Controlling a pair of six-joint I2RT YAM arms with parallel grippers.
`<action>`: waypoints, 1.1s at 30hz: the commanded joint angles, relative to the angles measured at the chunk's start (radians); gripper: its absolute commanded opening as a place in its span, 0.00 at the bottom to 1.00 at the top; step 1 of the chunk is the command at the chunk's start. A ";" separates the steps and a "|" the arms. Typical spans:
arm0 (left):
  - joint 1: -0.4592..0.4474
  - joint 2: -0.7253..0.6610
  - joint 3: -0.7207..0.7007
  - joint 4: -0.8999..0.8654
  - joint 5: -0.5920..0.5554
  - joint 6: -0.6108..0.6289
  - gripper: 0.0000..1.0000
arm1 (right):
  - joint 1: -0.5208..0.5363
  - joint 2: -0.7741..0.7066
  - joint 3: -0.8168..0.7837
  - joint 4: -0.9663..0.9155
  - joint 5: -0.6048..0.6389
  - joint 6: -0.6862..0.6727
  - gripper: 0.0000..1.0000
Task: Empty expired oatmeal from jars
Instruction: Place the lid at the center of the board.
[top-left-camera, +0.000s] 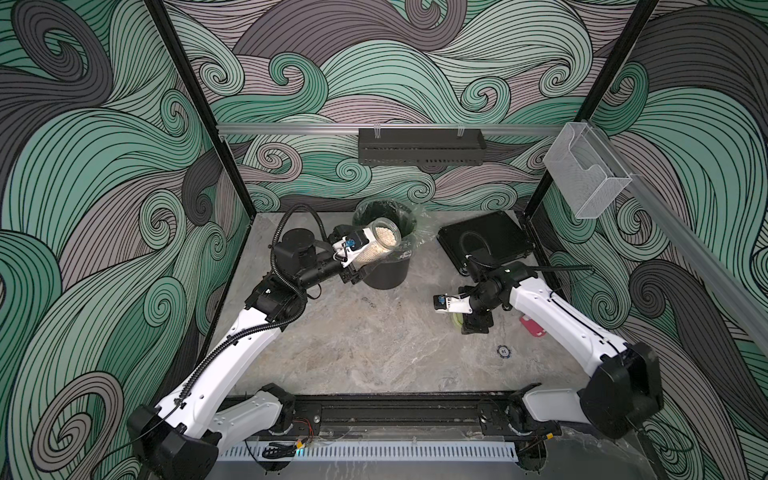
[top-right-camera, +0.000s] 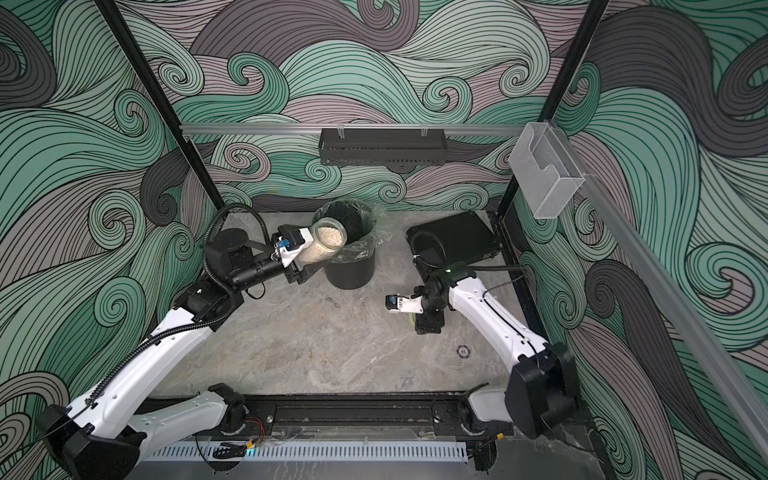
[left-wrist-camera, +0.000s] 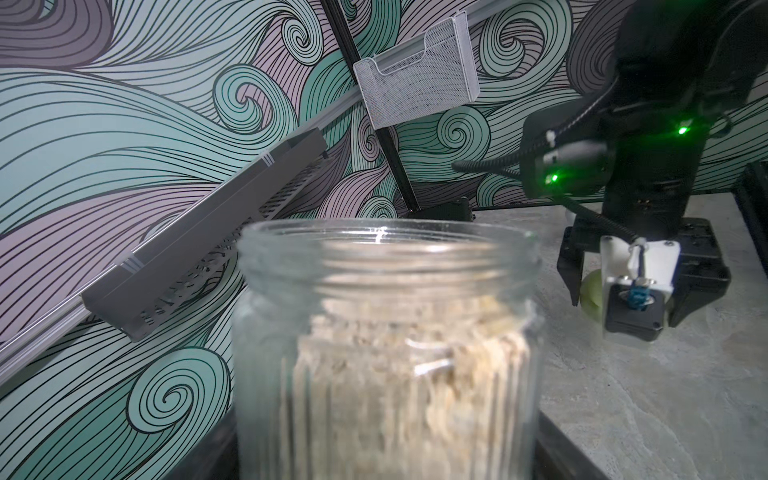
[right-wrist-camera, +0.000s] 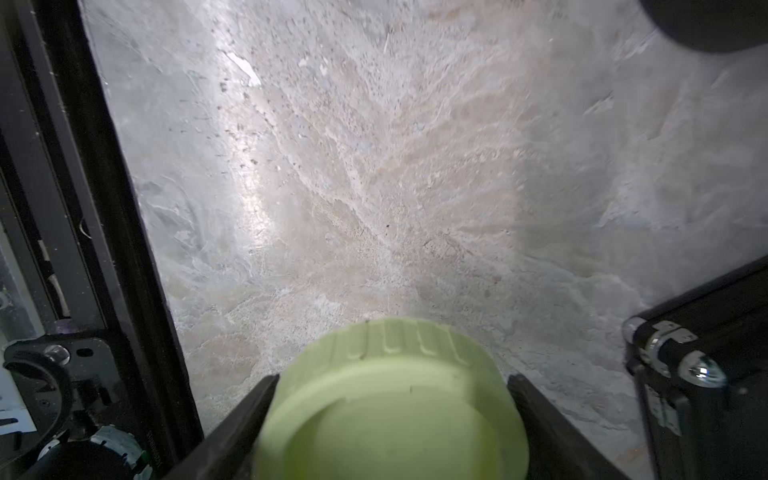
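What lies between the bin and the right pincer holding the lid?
Only bare table between bin and right pincer, in both top views.

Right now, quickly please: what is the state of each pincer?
Left pincer: closed on the open glass jar of oatmeal.
Right pincer: closed on the pale green lid.

in the left wrist view the jar (left-wrist-camera: 386, 353) is out of focus, its base cut off by the picture's edge, and the oatmeal (left-wrist-camera: 399, 374) shows only as a pale smear. in both top views the left gripper (top-left-camera: 356, 255) covers the jar's base. the lid (right-wrist-camera: 390, 415) is blurred and cropped in the right wrist view; in both top views only a sliver of it shows beneath the right gripper (top-left-camera: 469, 324). the print on a round token (top-left-camera: 504, 351) is small and hard to read.
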 joint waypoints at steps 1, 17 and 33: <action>0.008 -0.052 0.037 0.129 0.001 -0.009 0.00 | -0.010 0.064 -0.012 0.060 0.064 0.080 0.02; 0.013 -0.076 0.050 0.066 -0.013 0.007 0.00 | -0.046 0.232 -0.106 0.318 0.102 0.159 0.33; 0.027 -0.101 0.033 0.021 -0.017 0.026 0.00 | -0.032 0.272 -0.107 0.299 0.072 0.163 0.99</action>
